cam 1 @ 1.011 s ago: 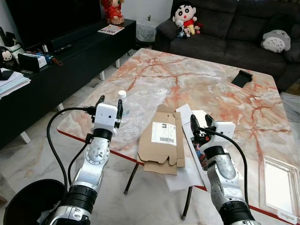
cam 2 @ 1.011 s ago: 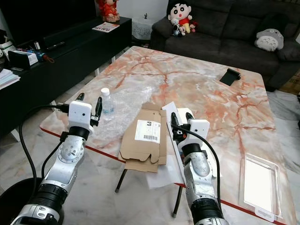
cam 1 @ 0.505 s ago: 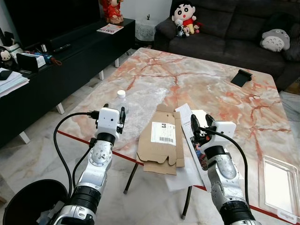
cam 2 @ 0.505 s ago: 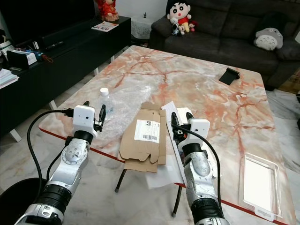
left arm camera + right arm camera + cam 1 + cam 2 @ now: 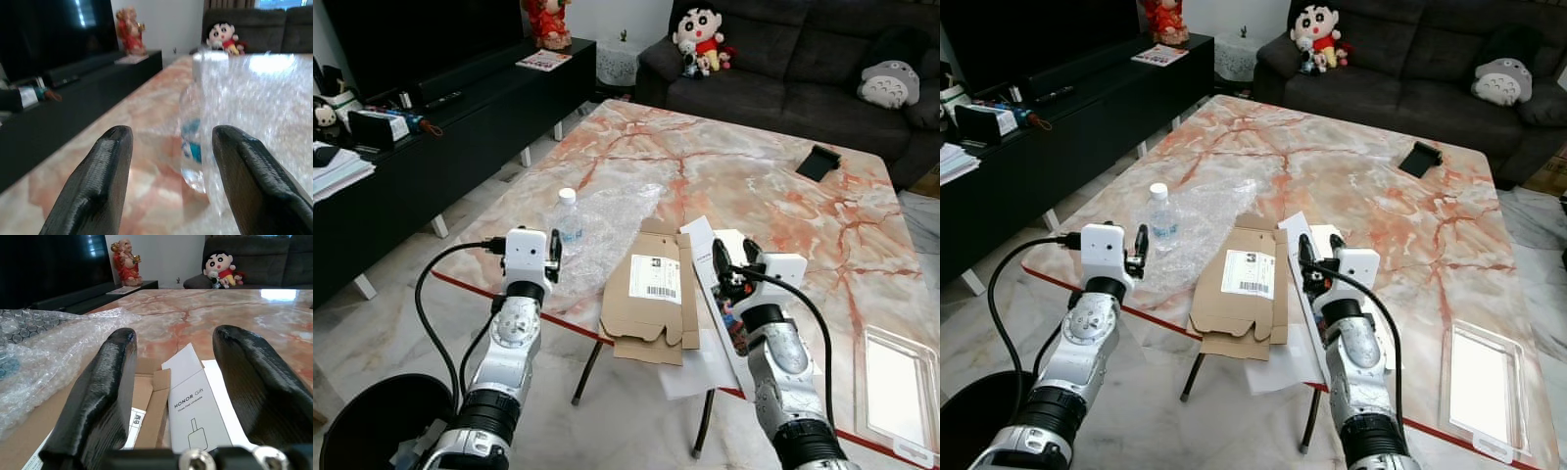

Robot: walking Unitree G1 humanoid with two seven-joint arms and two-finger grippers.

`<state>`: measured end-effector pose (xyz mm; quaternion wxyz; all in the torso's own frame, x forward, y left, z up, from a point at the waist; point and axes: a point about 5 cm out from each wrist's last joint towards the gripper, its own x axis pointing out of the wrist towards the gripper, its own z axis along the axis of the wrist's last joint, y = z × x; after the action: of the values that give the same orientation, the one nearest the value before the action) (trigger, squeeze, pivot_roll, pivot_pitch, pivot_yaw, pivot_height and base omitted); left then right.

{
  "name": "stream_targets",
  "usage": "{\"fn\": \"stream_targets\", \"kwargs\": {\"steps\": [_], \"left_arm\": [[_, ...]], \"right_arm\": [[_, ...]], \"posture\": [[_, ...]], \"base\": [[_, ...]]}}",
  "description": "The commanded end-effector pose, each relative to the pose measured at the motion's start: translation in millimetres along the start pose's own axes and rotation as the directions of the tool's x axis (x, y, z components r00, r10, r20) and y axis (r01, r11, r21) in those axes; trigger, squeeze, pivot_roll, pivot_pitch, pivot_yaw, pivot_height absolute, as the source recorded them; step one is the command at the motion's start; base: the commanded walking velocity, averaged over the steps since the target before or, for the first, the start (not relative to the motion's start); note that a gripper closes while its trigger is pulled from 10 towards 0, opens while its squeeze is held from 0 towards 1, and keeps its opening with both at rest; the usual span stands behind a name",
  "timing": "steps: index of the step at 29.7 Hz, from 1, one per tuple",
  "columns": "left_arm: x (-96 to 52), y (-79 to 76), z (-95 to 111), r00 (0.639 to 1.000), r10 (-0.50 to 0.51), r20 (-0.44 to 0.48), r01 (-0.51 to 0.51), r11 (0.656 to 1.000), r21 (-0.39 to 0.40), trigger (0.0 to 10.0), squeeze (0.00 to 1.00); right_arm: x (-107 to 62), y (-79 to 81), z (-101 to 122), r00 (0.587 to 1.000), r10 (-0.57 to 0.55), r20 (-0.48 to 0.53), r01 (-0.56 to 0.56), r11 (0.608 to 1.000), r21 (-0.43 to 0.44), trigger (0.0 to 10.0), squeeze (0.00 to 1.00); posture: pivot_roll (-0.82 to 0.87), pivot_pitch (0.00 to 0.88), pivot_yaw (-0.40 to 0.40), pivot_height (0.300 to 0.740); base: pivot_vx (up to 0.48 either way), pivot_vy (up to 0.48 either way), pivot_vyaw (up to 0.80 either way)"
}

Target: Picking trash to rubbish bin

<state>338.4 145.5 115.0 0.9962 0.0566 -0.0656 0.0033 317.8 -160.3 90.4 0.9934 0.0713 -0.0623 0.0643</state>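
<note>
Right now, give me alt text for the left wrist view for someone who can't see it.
The left gripper is open, its two black fingers framing a clear plastic bottle beside crinkled bubble wrap on the marble table.

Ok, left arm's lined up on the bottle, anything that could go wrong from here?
Two risks. The water bottle stands against the bubble wrap, so the left gripper, fingers open, may catch wrap along with it or drag the sheet. The bottle is also upright and near the table edge; a glancing finger could tip it to the floor. The right gripper hovers open over the white leaflet and flattened cardboard box.
</note>
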Motion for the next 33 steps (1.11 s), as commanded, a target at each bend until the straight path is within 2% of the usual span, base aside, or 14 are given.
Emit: {"fn": "stream_targets", "kwargs": {"steps": [1,3,7,16,25,26,28,33], "left_arm": [[4.4,-8.4,1.0,0.999,-0.047,-0.020,0.046,0.999,-0.010,10.0,0.00],[6.8,-15.1,2.6,0.996,-0.084,-0.021,0.084,0.996,-0.016,10.0,0.00],[11.5,-18.4,4.4,0.996,-0.085,-0.026,0.084,0.996,-0.019,10.0,0.00],[17.8,-15.6,7.6,0.997,-0.070,-0.025,0.070,0.997,-0.013,10.0,0.00],[21.8,-14.4,0.7,0.994,-0.076,-0.076,0.077,0.997,0.013,10.0,0.00],[21.8,-15.1,0.5,0.994,-0.078,-0.077,0.079,0.997,0.013,8.9,0.00],[21.6,-16.8,0.4,0.994,-0.084,-0.076,0.085,0.996,0.011,0.0,0.00],[20.2,-19.9,-0.8,0.993,-0.092,-0.072,0.093,0.996,0.007,0.0,0.00]], "right_arm": [[2.0,-2.3,5.3,1.000,-0.006,0.016,0.006,1.000,-0.003,10.0,0.00],[2.1,-2.8,5.5,1.000,-0.008,0.017,0.008,1.000,-0.004,10.0,0.00],[1.5,-4.2,5.9,1.000,-0.013,0.018,0.013,1.000,-0.006,10.0,0.00],[-0.6,-5.4,5.5,1.000,-0.016,0.017,0.016,1.000,-0.008,10.0,0.00],[-2.0,-5.6,4.6,1.000,-0.015,0.011,0.015,1.000,-0.008,10.0,0.00],[-2.0,-5.7,4.6,1.000,-0.016,0.010,0.016,1.000,-0.008,10.0,0.00],[-2.1,-6.0,4.6,1.000,-0.017,0.010,0.017,1.000,-0.009,10.0,0.00],[-2.2,-5.8,5.0,1.000,-0.017,0.010,0.017,1.000,-0.011,10.0,0.00]], "posture": [[0.10,0.000,-0.107,0.740],[0.10,0.000,-0.107,0.740],[0.09,0.000,-0.107,0.740],[0.09,0.000,-0.110,0.740],[0.09,0.000,-0.112,0.740],[0.09,0.000,-0.112,0.740],[0.09,0.000,-0.112,0.740],[0.09,0.000,-0.112,0.740]], "base": [[0.000,0.000,0.00],[0.000,0.000,0.00],[0.000,0.000,0.00],[0.000,0.000,0.00],[0.000,0.000,0.00],[0.000,0.000,0.00],[0.000,0.000,0.00],[0.000,0.000,0.00]]}}
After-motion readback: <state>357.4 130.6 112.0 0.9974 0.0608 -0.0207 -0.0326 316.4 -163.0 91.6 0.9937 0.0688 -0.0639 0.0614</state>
